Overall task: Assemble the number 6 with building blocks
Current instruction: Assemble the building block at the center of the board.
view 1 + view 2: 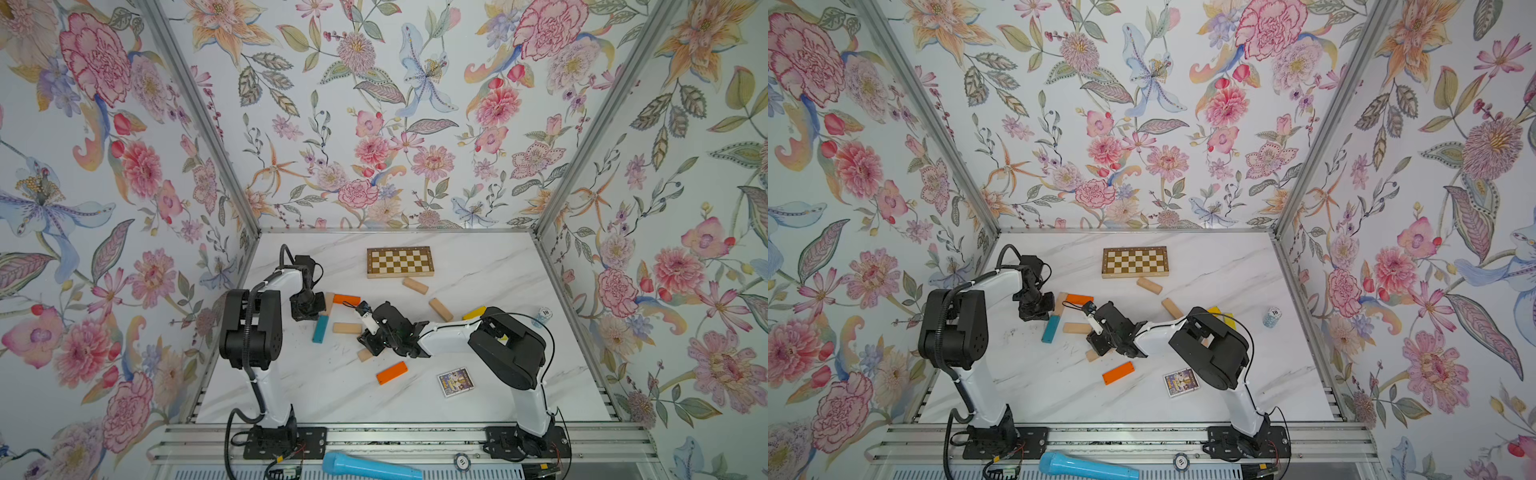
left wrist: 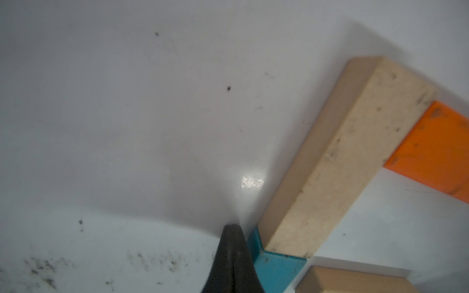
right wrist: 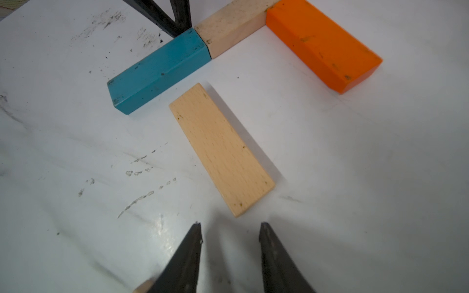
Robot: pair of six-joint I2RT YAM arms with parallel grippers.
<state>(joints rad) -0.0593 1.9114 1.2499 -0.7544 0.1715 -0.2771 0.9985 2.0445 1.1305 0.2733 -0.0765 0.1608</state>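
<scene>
Right gripper: jaws apart, holding nothing. Pale block lies flat just ahead of its tips, long axis running away from them, square to the teal block, small gap. Teal block and second pale bar sit end to end, and the orange block turns off the corner. Left gripper: closed, empty, tips beside the teal block's end. Only the top views show the loose orange bar beside the right wrist.

left tool closed, right tool parted, arms bent toward centre
</scene>
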